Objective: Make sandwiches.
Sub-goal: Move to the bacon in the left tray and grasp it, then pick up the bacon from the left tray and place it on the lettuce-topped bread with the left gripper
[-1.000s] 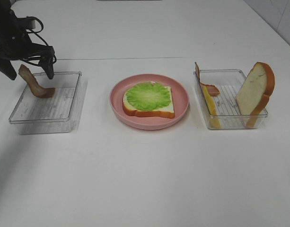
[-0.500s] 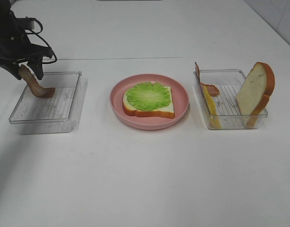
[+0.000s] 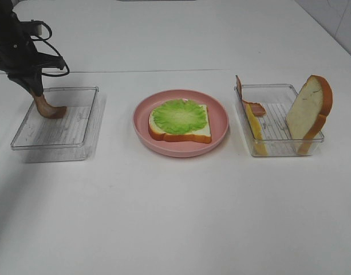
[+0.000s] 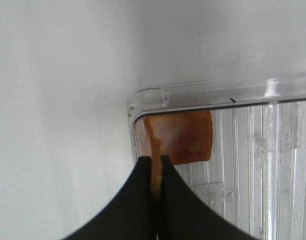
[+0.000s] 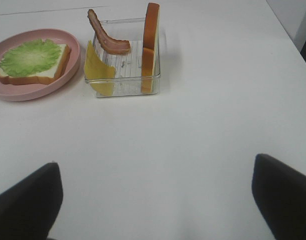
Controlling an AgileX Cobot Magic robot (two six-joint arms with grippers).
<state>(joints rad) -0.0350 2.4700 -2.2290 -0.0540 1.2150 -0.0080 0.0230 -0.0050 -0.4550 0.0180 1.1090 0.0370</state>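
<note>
The left fingers [image 3: 33,87] are pressed together on the upper end of a brown bacon strip [image 3: 49,109]. In the left wrist view the two black tips meet with only a thin sliver of the strip showing in the slit between them. From that pinch the strip runs down and curls outward. Its lower end lies flat on the ribbed floor of the left clear tray [image 3: 78,140], in the corner right beneath the fingers. The tray's rim curves round just beyond the fingertips.

The right fingers [image 5: 30,200] stand wide apart with nothing between them, above the bare white bench [image 5: 192,130]. Straight ahead of them, and well apart from them, sits the right clear tray [image 5: 125,92]. A second bacon strip [image 5: 108,42] arches up over the edge of this tray farthest from the fingers. A yellow cheese slice [image 5: 98,70] leans against one side wall. An upright bread slice [image 5: 150,45], white with an orange-brown crust, stands on edge against the opposite wall.

Beside that tray, on the cheese side and toward the left fingers, is the round pink plate [image 5: 23,90]. On it a flat bread slice [image 5: 55,70] lies with a green lettuce leaf [image 5: 30,56] spread over its top. The plate sits between the two trays, well apart from both pairs of fingers, and neither pair touches it.
</note>
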